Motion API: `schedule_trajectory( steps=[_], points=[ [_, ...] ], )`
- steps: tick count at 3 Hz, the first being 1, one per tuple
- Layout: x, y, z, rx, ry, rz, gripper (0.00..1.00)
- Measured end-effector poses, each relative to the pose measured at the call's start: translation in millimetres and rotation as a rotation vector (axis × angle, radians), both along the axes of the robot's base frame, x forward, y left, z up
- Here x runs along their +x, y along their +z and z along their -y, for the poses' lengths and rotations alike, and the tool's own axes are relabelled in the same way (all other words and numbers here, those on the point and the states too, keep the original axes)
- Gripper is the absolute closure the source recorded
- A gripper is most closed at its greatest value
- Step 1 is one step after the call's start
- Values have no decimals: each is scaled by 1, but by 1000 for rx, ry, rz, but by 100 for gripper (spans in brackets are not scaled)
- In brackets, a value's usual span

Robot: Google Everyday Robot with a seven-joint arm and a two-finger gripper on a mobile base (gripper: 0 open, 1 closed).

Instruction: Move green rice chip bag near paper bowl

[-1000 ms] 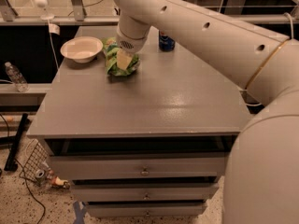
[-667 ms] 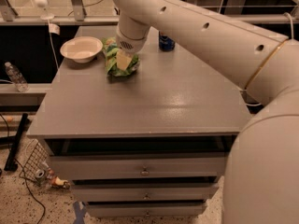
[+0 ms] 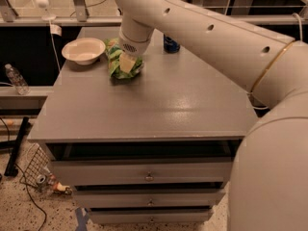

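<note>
At upper left the green rice chip bag (image 3: 115, 70) is positioned just beside the paper bowl (image 3: 83, 50), as tasked, under the pincer (image 3: 126, 63), whose grip cannot be told.

The gripper (image 3: 126, 63) sits on the green rice chip bag (image 3: 115, 65) at the rear left of the bench (image 3: 144, 114). The paper bowl (image 3: 83, 50) lies just left of the bag and closes that side. The arm (image 3: 202, 30) spans the rear right, above the blue can (image 3: 171, 44). The front half of the bench surface offers open passage.
</note>
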State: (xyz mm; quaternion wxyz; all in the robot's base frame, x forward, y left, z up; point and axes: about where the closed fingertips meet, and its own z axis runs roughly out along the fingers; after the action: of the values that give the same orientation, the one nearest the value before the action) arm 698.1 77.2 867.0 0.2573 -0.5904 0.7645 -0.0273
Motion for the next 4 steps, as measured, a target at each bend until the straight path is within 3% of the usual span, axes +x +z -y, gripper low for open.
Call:
schedule_trajectory(
  steps=[1, 2, 3, 4],
  points=[
    [0, -2, -1, -2, 1, -3, 12],
    [0, -4, -1, -3, 2, -5, 0],
    [-2, -1, 5, -1, -5, -1, 0],
    [-9, 7, 26, 9, -33, 15, 0]
  ],
)
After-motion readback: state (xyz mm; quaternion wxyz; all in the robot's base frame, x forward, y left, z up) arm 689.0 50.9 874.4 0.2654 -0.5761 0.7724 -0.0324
